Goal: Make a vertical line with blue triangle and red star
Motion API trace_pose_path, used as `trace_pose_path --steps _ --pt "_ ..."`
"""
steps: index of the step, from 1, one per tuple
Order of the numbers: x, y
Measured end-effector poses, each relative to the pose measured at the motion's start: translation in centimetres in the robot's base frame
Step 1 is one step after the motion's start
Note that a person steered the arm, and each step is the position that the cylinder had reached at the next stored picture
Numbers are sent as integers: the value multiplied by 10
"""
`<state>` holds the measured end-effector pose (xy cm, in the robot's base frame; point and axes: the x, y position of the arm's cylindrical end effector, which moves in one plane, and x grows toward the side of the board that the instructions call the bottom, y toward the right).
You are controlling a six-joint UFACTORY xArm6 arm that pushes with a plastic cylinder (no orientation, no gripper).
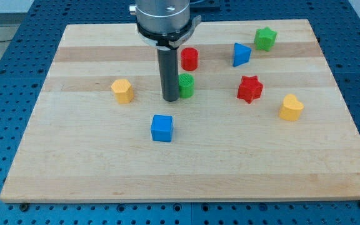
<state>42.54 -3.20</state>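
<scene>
Down on the wooden counter [105, 169] with my tip [170, 100], just left of the green round block [185, 85] and touching it or very close to touching, too close to tell. No jaws here to open or close, only a dark rod, so nothing held, only pushing. Over to the view's right for the two task blocks: blue triangle [241, 54] nearer the view's top, red star [250, 89] below it and a little more to the right, near each other but not touching. Almost one above the other already, so probably only a small nudge needed, either the star to the left or the triangle to the right. Not yet lined up, and neither block touched by my tip. Well apart from both of them now, with the green round block and the red round block [190, 59] in between, so best to go around those two and not shove them along. Careful also with the green star [265, 39] up past the triangle and the yellow heart [290, 107] low on the right of the red star, both near enough to get bumped. Off on the left, out of the way: yellow six-sided block [122, 90]; blue cube [162, 128] close by, just below my tip in the view
</scene>
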Motion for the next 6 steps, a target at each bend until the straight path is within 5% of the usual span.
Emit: trace_pose_path --steps 3,6 --pt "29 9" --pt "33 123"
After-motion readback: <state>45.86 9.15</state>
